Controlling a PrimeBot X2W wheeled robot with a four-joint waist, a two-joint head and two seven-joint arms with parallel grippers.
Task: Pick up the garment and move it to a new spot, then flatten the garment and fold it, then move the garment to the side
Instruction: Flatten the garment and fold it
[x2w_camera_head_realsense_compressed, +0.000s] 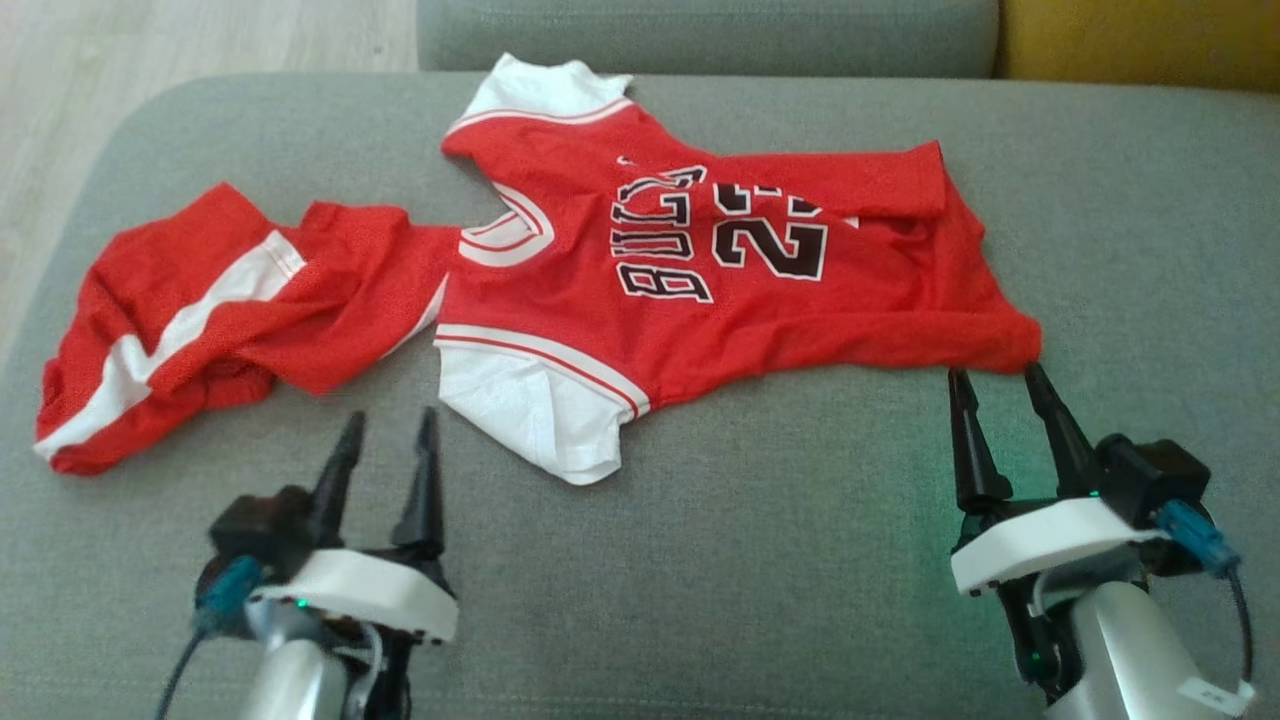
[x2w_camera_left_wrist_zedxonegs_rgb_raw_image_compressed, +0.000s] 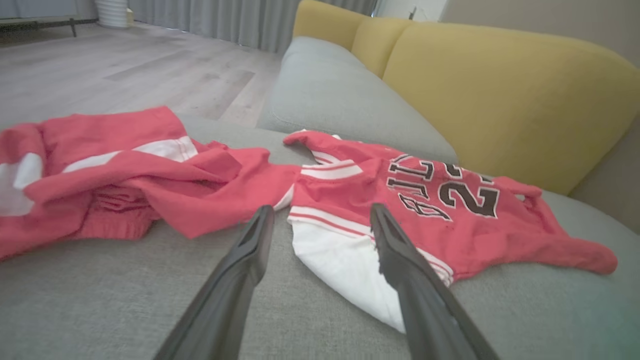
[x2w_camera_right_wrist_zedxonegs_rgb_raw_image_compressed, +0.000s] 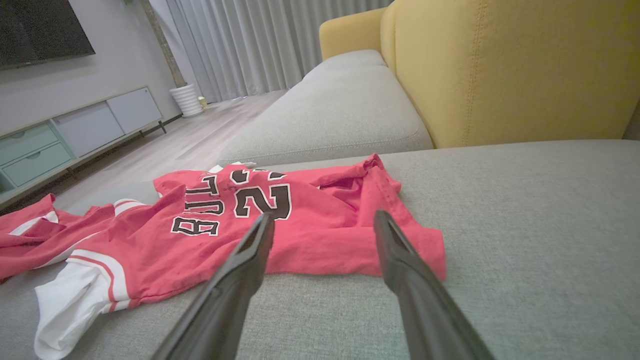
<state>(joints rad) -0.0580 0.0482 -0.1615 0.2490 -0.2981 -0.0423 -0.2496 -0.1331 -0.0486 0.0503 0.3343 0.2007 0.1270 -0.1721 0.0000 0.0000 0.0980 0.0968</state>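
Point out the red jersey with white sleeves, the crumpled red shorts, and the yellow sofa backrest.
Red jersey with white sleeves (x2w_camera_head_realsense_compressed: 800, 310): head view, red chest panel.
Crumpled red shorts (x2w_camera_head_realsense_compressed: 205, 310): head view, white side stripe.
Yellow sofa backrest (x2w_camera_right_wrist_zedxonegs_rgb_raw_image_compressed: 500, 75): right wrist view, front face.

A grey fabric sofa seat (x2w_camera_right_wrist_zedxonegs_rgb_raw_image_compressed: 525, 210) meets a mustard-yellow backrest (x2w_camera_right_wrist_zedxonegs_rgb_raw_image_compressed: 500, 75). Beyond lie a pale wood-plank floor (x2w_camera_left_wrist_zedxonegs_rgb_raw_image_compressed: 125, 70), grey pleated curtains (x2w_camera_right_wrist_zedxonegs_rgb_raw_image_compressed: 260, 45) and a low pale drawer cabinet (x2w_camera_right_wrist_zedxonegs_rgb_raw_image_compressed: 75, 135).
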